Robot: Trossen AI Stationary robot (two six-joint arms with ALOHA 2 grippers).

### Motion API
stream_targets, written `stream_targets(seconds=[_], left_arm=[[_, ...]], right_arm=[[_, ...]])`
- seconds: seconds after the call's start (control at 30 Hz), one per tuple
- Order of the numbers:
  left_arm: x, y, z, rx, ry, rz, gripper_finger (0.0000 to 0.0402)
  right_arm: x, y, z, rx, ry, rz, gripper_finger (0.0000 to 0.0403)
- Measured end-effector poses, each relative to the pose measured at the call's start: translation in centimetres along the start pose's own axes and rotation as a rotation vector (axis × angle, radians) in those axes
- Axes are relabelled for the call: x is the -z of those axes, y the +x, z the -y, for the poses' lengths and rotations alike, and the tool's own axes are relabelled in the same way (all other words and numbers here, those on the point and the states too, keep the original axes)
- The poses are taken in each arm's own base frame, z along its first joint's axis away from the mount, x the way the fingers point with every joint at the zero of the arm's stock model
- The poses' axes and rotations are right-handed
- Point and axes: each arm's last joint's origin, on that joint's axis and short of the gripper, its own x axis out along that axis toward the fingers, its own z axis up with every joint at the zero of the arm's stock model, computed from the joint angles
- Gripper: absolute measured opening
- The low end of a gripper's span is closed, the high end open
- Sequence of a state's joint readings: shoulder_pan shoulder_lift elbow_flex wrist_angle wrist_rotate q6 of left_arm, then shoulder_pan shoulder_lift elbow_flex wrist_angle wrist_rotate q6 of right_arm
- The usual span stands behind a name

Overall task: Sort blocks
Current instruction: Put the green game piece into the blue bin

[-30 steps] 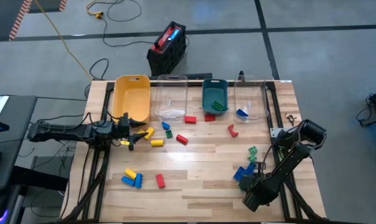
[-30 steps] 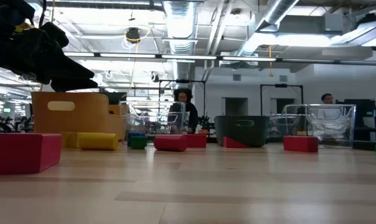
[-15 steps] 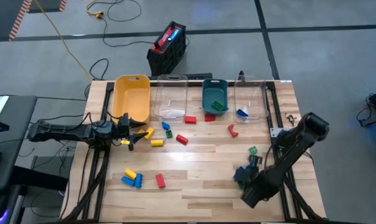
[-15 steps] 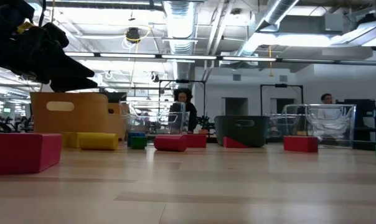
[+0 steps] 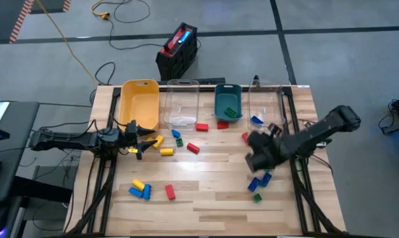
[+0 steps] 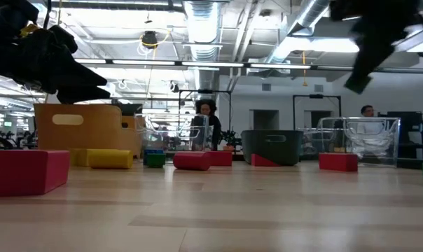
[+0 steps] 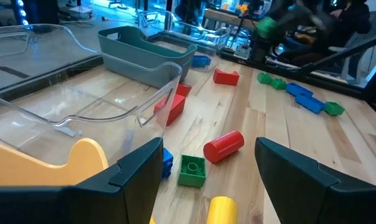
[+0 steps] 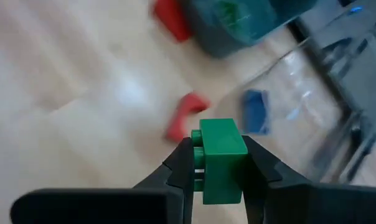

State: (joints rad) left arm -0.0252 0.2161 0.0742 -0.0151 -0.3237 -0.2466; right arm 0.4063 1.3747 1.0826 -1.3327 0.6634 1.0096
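Small red, yellow, blue and green blocks lie scattered on the wooden table (image 5: 206, 198). Among them are a red one (image 5: 193, 148), a yellow one (image 5: 166, 151) and a blue pair (image 5: 260, 180). My right gripper (image 5: 253, 156) hangs above the table's right half, near the bins, shut on a green block (image 8: 222, 155). The left wrist view shows that green block (image 7: 267, 26) far off. My left gripper (image 5: 143, 140) hovers open by the yellow bin's (image 5: 140, 102) near end. A red cylinder (image 7: 223, 145) and a green brick (image 7: 192, 170) lie ahead of its fingers. My right gripper pinches the green block between its two fingers, one on each long side (image 8: 203, 163). The block's far end (image 8: 223, 132) stands out past the fingertips. The block is lifted clear of the table.
Four bins stand in a row along the far edge: yellow, clear (image 5: 181, 102), teal (image 5: 220, 99) holding a green block, and clear (image 5: 265, 106) holding a blue block. A blue-and-yellow cluster (image 5: 140, 190) and a red block (image 5: 170, 192) lie near the front left. People show in the room behind.
My right arm has swung up from the blue blocks at the table's near right toward the far edge and the left. It now stands over the table's right half near the bins and shows at the top right of the low view. A green block lies uncovered where it was.
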Motion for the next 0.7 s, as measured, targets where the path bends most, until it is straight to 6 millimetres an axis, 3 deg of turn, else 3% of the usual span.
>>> stream_targets(seconds=[0.13,0.33,0.5,0.7], left_arm=[[0.0,0.0,0.0,0.0,0.007,-0.001,0.0248],[-0.1,0.0,0.0,0.001,0.009,0.006,0.0248],[0.0,0.0,0.0,0.001,0.015,0.004,0.0248],[0.1,0.0,0.0,-0.002,0.026,-0.01,0.0248]], right_arm=[[-2.4,1.9,1.9,-0.03,0.028,0.025,0.0095],[-7.5,4.8,4.8,-0.106,0.1,0.147,0.0095],[-10.8,9.4,7.0,-0.121,0.15,0.158,0.0094],[-12.1,15.1,8.0,-0.117,0.171,0.045,0.0093]])
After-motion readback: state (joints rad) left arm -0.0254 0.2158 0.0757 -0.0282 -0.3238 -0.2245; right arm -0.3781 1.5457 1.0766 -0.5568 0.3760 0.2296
